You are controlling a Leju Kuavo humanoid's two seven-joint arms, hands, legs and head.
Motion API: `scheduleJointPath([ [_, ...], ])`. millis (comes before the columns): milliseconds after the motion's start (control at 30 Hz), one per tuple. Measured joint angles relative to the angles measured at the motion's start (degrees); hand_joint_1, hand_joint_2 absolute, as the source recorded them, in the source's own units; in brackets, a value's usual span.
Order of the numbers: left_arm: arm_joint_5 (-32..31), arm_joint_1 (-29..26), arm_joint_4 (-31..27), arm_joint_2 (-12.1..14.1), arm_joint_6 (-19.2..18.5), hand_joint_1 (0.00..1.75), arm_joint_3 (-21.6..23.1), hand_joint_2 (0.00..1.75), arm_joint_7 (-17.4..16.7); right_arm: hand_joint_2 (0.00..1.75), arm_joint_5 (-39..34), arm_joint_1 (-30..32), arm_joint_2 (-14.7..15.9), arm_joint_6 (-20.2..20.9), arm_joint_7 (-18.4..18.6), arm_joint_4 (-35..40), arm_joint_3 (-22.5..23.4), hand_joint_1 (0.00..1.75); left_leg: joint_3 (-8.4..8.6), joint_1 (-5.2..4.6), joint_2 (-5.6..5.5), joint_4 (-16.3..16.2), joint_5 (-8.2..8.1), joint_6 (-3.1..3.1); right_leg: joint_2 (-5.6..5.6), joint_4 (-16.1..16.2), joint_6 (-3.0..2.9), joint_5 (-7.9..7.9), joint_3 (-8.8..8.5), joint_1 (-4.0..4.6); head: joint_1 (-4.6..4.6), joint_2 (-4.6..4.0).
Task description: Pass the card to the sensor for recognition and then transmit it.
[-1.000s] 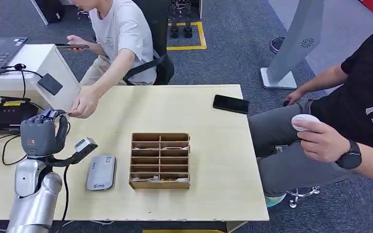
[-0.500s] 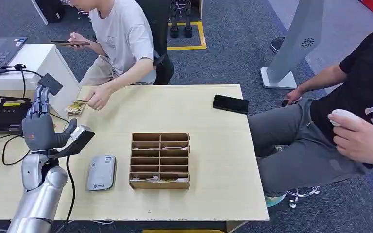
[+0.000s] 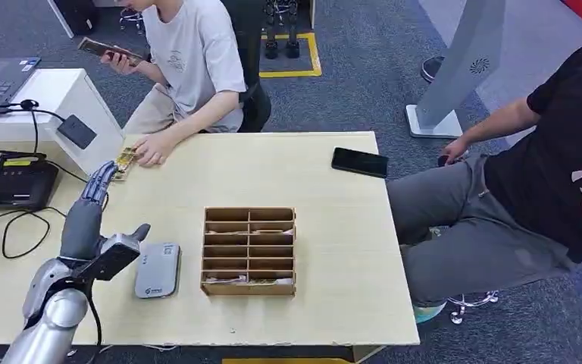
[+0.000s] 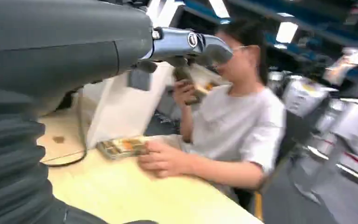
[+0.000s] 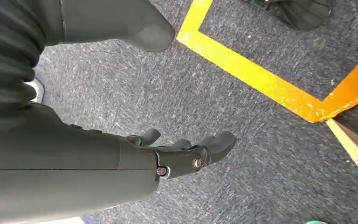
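Right hand (image 5: 177, 154) hangs empty above floor (image 5: 261, 140).

You've got bright, even overhead light in the head view, soft shadows, everything sharp. Your left wrist view is motion-smeared: the person (image 4: 233, 121) and the ceiling lights (image 4: 286, 31) blur out. The right wrist view's carpet (image 5: 242, 116) looks crisp, evenly lit.
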State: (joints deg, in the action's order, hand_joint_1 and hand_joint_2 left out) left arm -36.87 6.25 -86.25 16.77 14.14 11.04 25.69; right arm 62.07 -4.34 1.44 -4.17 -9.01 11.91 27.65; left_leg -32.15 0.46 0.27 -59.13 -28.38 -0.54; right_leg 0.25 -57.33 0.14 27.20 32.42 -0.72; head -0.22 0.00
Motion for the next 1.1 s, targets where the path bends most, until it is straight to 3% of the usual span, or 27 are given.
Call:
scheduleJointPath([
  [67,0.02,-2.39,-3.08,1.22,-0.76,0.0,1.01,1.75,1.97,1.75,-0.15,0.23,0.24,0.09,0.37,0.0,0.39,0.0,0.0,0.0,-0.01,0.0,0.0,0.0,-0.01,0.0,0.0,0.0,0.0,0.0,0.0,0.0],
  [267,0.02,-2.77,-3.54,1.38,-0.87,0.0,1.18,1.75,2.14,1.75,-0.17,0.29,0.26,0.09,0.44,0.0,0.46,0.0,0.0,0.0,-0.01,0.0,0.0,0.0,-0.02,0.01,0.0,0.0,0.0,0.0,0.0,0.0],
  [367,-0.22,-6.2,-8.47,2.93,-1.61,0.0,3.71,1.75,3.4,1.75,-0.17,0.54,0.63,0.13,0.5,0.0,1.02,0.0,-0.02,0.0,-0.03,0.0,0.01,0.0,-0.03,0.01,0.01,-0.02,0.0,0.0,0.0,0.0],
  [433,0.46,-10.09,-13.94,4.04,-1.09,0.0,7.63,1.75,6.38,1.75,-0.33,0.72,0.63,0.09,0.33,0.0,2.05,0.0,0.0,0.0,-0.03,0.0,0.02,-0.01,-0.03,0.01,0.01,-0.03,-0.01,0.0,0.0,0.0],
  [733,-3.16,-14.41,-17.17,5.74,1.36,0.0,11.16,1.75,6.79,1.75,-0.31,1.49,0.94,0.06,0.59,-0.07,3.15,0.0,-0.03,0.0,-0.04,0.0,0.02,-0.01,-0.05,0.01,0.01,-0.02,0.01,0.0,0.0,0.0],
  [867,-10.55,-14.3,-17.13,6.6,5.04,0.0,13.31,1.75,4.23,1.75,-0.24,1.62,0.98,0.04,1.05,-0.07,3.45,0.0,-0.01,0.0,-0.04,0.0,0.02,-0.02,-0.05,0.02,0.02,-0.03,0.02,0.0,0.0,0.0],
  [967,-19.71,-12.9,-15.91,6.58,9.04,0.0,16.5,1.75,-0.86,1.75,0.04,1.68,0.98,0.05,1.14,-0.07,3.58,0.0,-0.02,-0.01,-0.05,0.0,0.03,-0.02,-0.08,0.02,0.02,-0.04,-0.01,-0.01,0.0,0.0],
  [1100,-23.3,-11.14,-13.66,6.51,10.84,0.0,20.84,1.75,-3.65,1.75,0.39,1.63,0.98,0.09,0.94,-0.04,3.58,0.0,-0.01,-0.01,-0.05,-0.01,0.03,-0.01,-0.07,0.01,0.02,-0.06,-0.01,-0.01,0.0,0.0],
])
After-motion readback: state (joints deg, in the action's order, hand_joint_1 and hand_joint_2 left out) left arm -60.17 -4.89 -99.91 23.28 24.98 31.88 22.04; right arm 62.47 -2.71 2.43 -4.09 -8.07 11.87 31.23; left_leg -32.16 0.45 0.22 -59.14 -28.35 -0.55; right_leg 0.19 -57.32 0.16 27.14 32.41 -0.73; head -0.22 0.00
